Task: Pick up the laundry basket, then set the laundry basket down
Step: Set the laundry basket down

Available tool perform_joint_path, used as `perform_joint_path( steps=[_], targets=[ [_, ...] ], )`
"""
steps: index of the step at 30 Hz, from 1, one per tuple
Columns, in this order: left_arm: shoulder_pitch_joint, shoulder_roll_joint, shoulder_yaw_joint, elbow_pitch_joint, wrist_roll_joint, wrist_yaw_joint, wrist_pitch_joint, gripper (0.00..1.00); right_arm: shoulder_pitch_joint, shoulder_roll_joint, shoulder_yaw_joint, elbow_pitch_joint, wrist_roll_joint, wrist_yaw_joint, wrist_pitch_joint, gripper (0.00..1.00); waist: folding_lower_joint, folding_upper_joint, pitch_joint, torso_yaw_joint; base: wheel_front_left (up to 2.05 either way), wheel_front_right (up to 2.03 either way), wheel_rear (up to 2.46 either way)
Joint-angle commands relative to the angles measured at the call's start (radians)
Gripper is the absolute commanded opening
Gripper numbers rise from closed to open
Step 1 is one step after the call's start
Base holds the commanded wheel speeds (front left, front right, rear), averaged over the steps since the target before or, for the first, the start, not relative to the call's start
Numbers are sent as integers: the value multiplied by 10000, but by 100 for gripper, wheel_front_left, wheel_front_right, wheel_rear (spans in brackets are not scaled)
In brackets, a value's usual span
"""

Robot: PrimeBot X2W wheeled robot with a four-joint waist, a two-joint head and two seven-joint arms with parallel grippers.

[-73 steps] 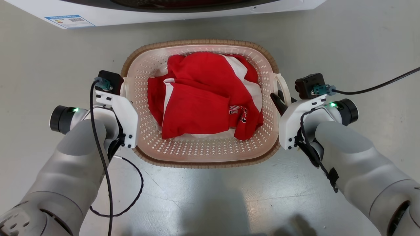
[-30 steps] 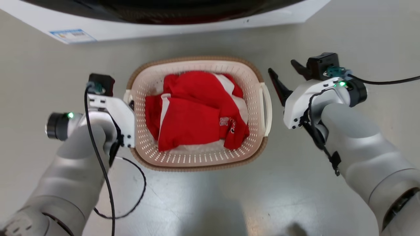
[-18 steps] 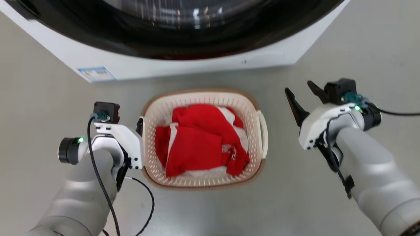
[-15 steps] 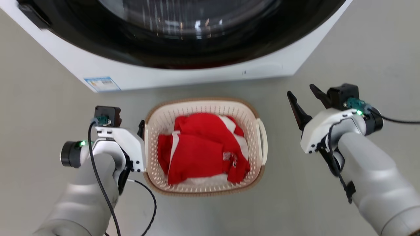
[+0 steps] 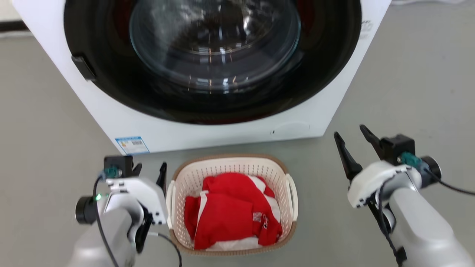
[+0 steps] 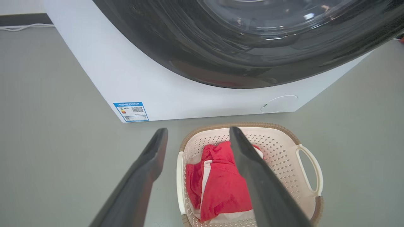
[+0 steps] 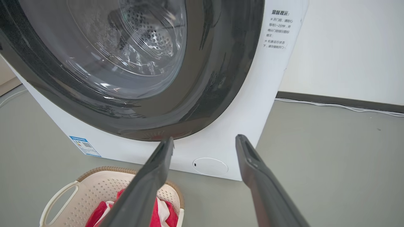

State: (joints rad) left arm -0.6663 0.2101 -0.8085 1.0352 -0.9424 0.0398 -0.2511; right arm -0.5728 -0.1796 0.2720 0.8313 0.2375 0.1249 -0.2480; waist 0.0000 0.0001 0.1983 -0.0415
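The laundry basket (image 5: 193, 178), cream perforated plastic with a brown woven-look rim, stands on the grey floor before the washer, with red and white clothes (image 5: 230, 215) inside. My left gripper (image 5: 150, 170) is open, raised just left of the basket's left handle (image 5: 170, 200), touching nothing. My right gripper (image 5: 352, 142) is open, well to the right of the right handle (image 5: 293, 196) and holding nothing. In the left wrist view the basket (image 6: 277, 138) lies below my open left gripper (image 6: 197, 132). The right wrist view has the basket (image 7: 98, 184) at lower left, beside my open right gripper (image 7: 205, 140).
A white front-loading washer (image 5: 207, 126) with a dark round glass door (image 5: 215, 44) stands directly behind the basket. A wall and a white cable (image 7: 341, 107) run along the floor at the right rear. Bare grey floor lies left and right of the basket.
The head camera has lifted, bringing the washer door into view and the basket lower in the picture. Both open grippers have drawn up and away from the basket's handles, which stays on the floor.
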Motion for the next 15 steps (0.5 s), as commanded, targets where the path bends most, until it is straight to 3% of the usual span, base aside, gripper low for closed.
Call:
perform_joint_path(
  steps=[1, 8, 15],
  targets=[
    [146, 414, 508, -406, 294, 168, -105, 100, 311, 39, -44, -413, -223, 58, -137, 100, 0, -1, -348, 6, 0, 0, 0],
    [1716, 756, 2310, -2299, 1507, 574, -106, 100, 1426, 112, -897, -1557, -861, 58, -137, 100, 0, -1, -988, 20, 0, 0, 0],
    [3179, 681, 3919, -3687, 2512, 778, -106, 100, 2479, 276, -1408, -2515, -1233, 58, -137, 100, 0, -1, -1506, 60, 0, 0, 0]
  ],
)
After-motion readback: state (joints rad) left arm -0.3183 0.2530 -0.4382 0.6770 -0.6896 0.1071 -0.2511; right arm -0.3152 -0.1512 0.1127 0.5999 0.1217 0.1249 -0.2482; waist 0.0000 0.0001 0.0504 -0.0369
